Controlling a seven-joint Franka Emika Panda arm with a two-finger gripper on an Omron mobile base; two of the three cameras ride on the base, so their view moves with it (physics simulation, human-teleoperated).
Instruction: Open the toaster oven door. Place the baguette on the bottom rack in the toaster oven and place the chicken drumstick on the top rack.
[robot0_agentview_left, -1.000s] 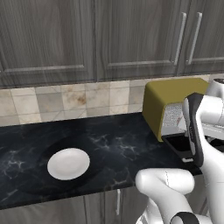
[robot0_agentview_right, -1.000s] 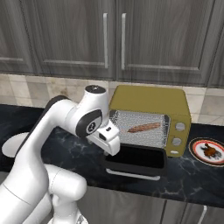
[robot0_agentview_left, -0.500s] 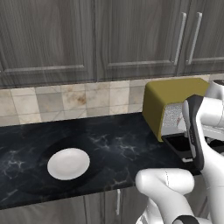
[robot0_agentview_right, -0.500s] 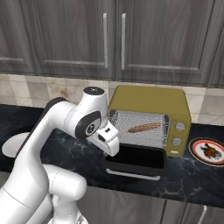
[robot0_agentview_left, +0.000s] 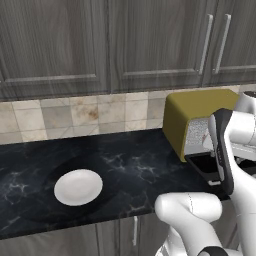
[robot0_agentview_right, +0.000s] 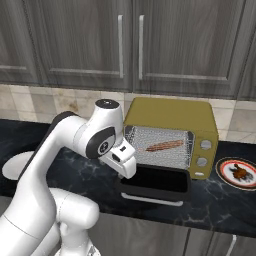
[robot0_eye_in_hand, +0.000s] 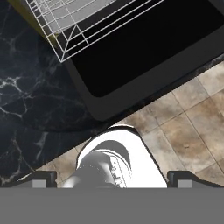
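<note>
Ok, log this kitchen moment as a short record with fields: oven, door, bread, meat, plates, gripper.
oven: mustard-yellow boxy toaster oven on the dark marble counter
door: dark glass door folded down flat, open
bread: slim brown baguette lying on a silvery wire rack inside; which shelf, cannot tell
meat: reddish-brown chicken drumstick on a round rimmed plate right of the oven
plates: bare white plate left on the counter
gripper: gripper above the counter edge by the door's left corner, fingertips apart, nothing between them
</note>
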